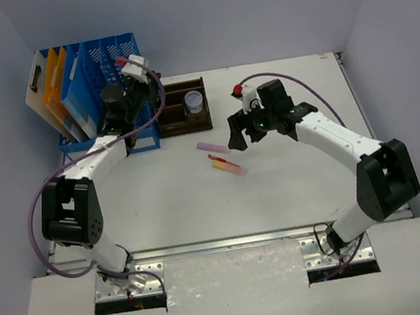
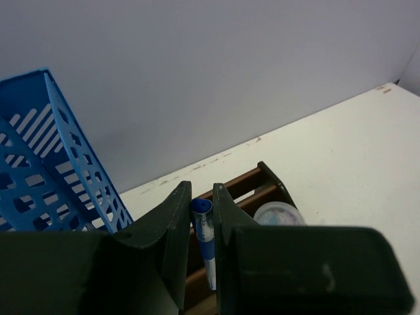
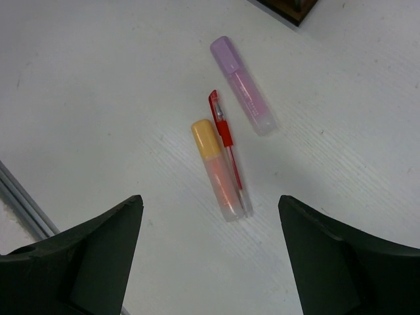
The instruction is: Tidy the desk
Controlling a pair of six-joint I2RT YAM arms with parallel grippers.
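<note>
The off-white desk (image 1: 169, 204) carries three loose items in its middle: a purple highlighter (image 3: 241, 85), a red pen (image 3: 226, 141) and an orange highlighter (image 3: 216, 170), the last two lying side by side. My right gripper (image 3: 210, 200) hovers just above them, open wide and holding nothing. At the back left, my left gripper (image 2: 202, 197) is shut on a blue pen (image 2: 205, 236), which points down over the dark-brown wooden tray (image 2: 262, 180). In the top view the left gripper (image 1: 150, 95) sits between the blue rack and the tray.
A blue mesh file rack (image 1: 93, 72) with orange and white folders (image 1: 46, 83) stands at the back left corner. The tray (image 1: 180, 118) holds a small round lidded container (image 1: 194, 100). A silver metal rail (image 3: 26, 203) runs along the desk's near edge. Walls enclose three sides.
</note>
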